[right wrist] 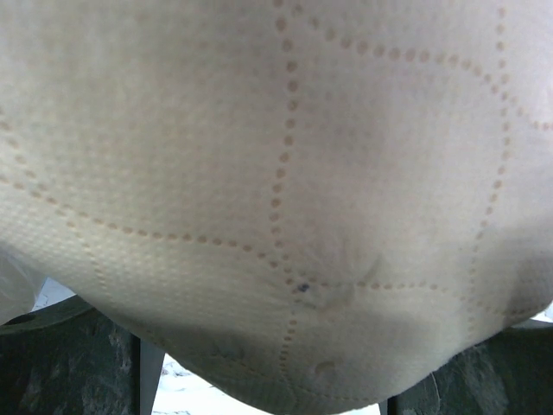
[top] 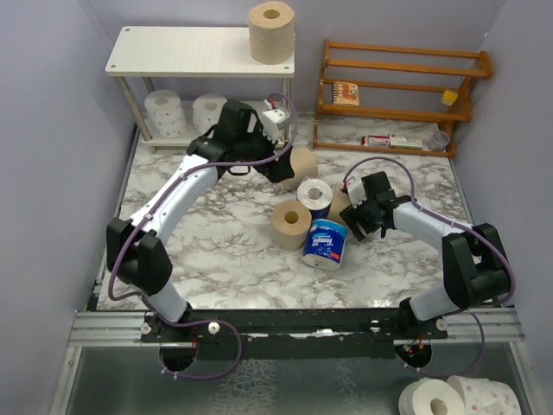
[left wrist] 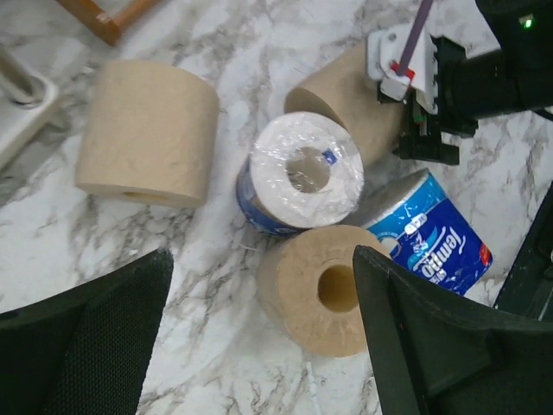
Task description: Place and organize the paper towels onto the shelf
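Left arm extended over the surface, left end effector released above upright tan roll, right arm bent inward, right end effector clenched on lying tan roll.

Clear plastic film is gleaming and crinkling over the blue-wrapped roll, while the tan roll beside it is looking matt and fibrous. Close up, the embossed tan roll is showing soft paper quilted with dotted lines. The marble-patterned table top is looking smooth, the rack is showing orange-brown varnished wood, and the shelf is showing a pale matt board.
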Tool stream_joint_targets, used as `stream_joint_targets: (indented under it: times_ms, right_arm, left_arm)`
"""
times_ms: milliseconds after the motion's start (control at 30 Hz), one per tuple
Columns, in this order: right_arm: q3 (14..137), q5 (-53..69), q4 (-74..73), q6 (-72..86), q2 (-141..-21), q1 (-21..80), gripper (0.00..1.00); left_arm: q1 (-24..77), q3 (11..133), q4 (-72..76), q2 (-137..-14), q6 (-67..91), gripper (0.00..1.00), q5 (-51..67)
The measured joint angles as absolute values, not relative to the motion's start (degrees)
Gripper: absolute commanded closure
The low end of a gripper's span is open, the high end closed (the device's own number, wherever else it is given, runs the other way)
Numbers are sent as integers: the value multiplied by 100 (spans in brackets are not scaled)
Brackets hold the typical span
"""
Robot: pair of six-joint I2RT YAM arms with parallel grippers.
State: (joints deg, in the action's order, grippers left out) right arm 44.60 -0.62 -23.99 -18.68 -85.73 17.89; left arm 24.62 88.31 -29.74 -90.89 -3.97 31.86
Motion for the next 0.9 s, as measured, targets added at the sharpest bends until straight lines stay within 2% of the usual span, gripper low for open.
stream_joint_targets:
  times_ms: [133,233,367,433,767,900]
  right_arm:
    - [4515,-62,-2394,-1868,-8643,1789,23]
    - [4558,-62,-2392,-1865,-8705,1789,24]
    - [4582,-58,-2390,-1868,-8766,1789,24]
    - [4582,-58,-2390,-1868,-8770,1789,24]
    - [4633,-49,-2394,-1868,-8862,1789,25]
    - [4685,-45,-2394,-1863,-8962,1789,25]
  left_arm:
    - [2987,8954,-3144,-9741,-416,13,3138]
    - [3284,8956,-3234,-10307,-296,6,3140]
    - [3271,8941,-3258,-10650,-38,5,3192]
    - [3251,8938,-3221,-10694,117,1,3264]
    - [3319,9452,-3098,-11212,683,1,3308]
    - [3459,9649,-3076,-11397,836,5,3260]
